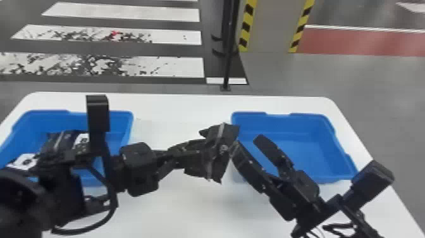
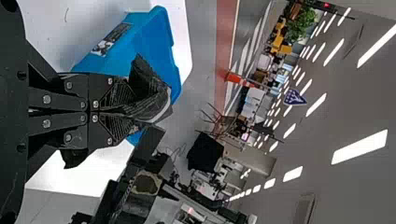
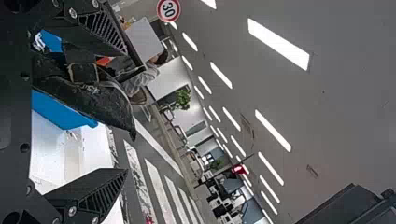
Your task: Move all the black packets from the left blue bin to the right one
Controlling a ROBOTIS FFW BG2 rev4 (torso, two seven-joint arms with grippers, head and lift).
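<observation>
left claw [image 2: 130, 111] pinches a packet [image 1: 218, 147] at twelve o'clock. right claw [image 1: 248, 143] gapes empty; an off-centre grip could drop it.

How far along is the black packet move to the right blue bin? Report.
Done: nothing I can confirm; the visible floor of the right blue plastic bin is bare.
In hand: one crinkled black packet, clamped in the left black gripper between the bins, with the right black gripper open beside it.
Left: that packet's delivery, plus the black packets with white labels in the left blue plastic bin.
</observation>
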